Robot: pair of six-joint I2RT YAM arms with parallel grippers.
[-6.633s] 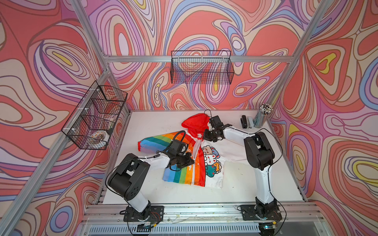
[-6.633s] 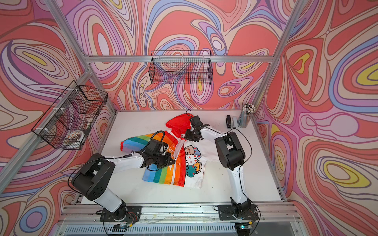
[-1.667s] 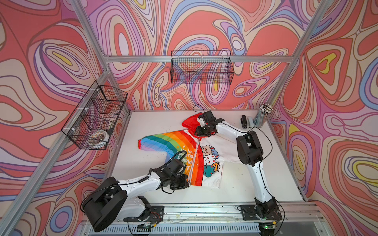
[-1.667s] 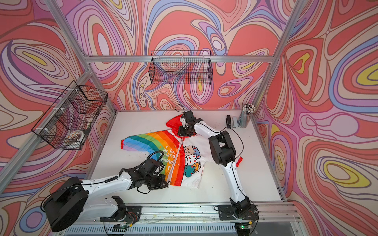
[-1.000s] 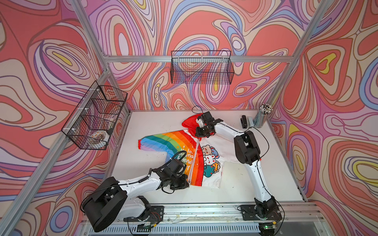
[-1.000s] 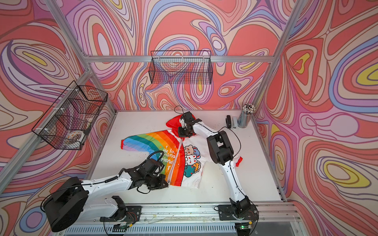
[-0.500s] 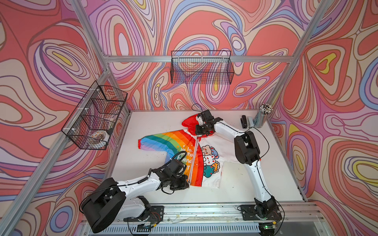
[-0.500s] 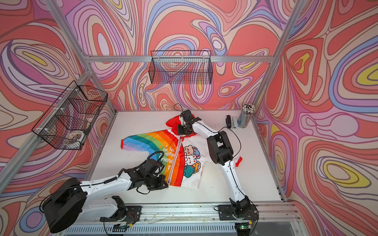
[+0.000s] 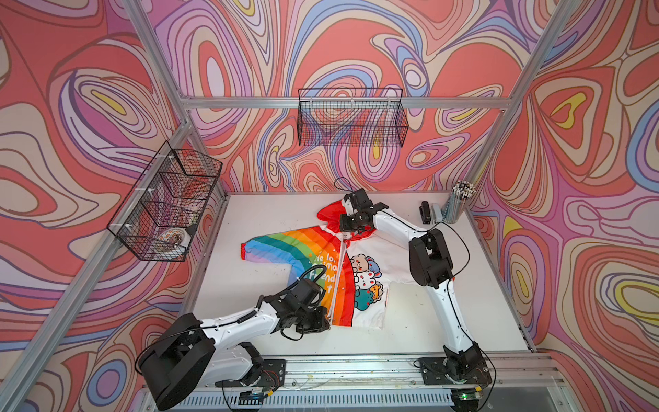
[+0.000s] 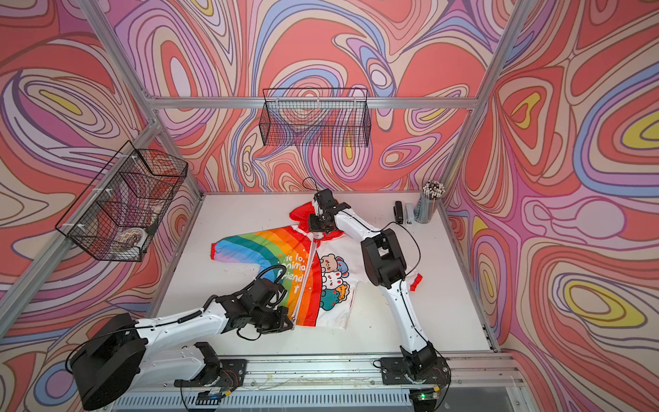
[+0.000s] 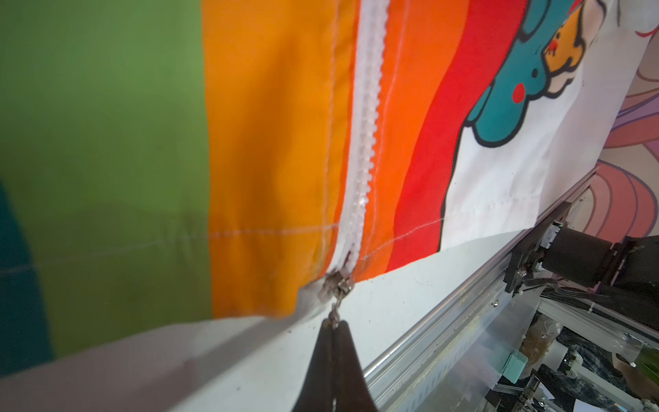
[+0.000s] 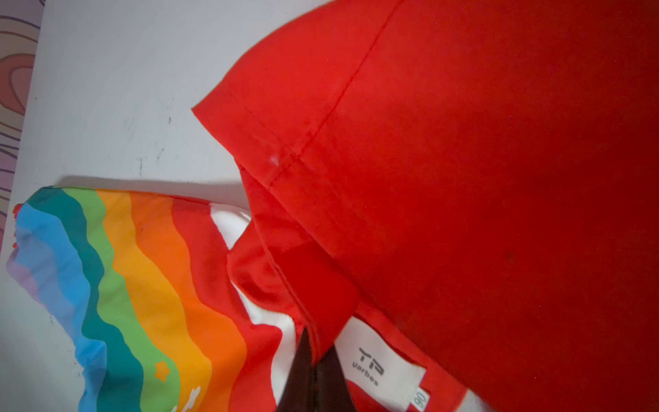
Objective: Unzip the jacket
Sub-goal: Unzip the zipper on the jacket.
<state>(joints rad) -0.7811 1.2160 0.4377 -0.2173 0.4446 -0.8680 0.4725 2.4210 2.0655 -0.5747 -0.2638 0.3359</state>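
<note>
Where the white table (image 9: 235, 285) fills the lower middle of both top views, we see the jacket (image 9: 313, 257) lying flat. Its red hood (image 9: 330, 214) points toward the upper part of the frame and its hem (image 9: 367, 323) toward the lower. The zipper (image 9: 338, 274) marks the long axis, a white line from collar to hem that drifts slightly left as it descends. The left gripper (image 9: 327, 320) sits at the lower end of that line, jaws pressed together on the small metal pull (image 11: 334, 314). The slider (image 11: 338, 283) lies just beyond its tips, at the hem's edge. The right gripper (image 9: 345, 233) sits at the upper end, jaws clamped on a fold of red collar (image 12: 321, 285) beside the label (image 12: 378, 360). We judge the left arm nearer the slider. Any further pull would follow the zipper line, away from the right gripper's hold. We cannot tell whether the teeth are parted.
</note>
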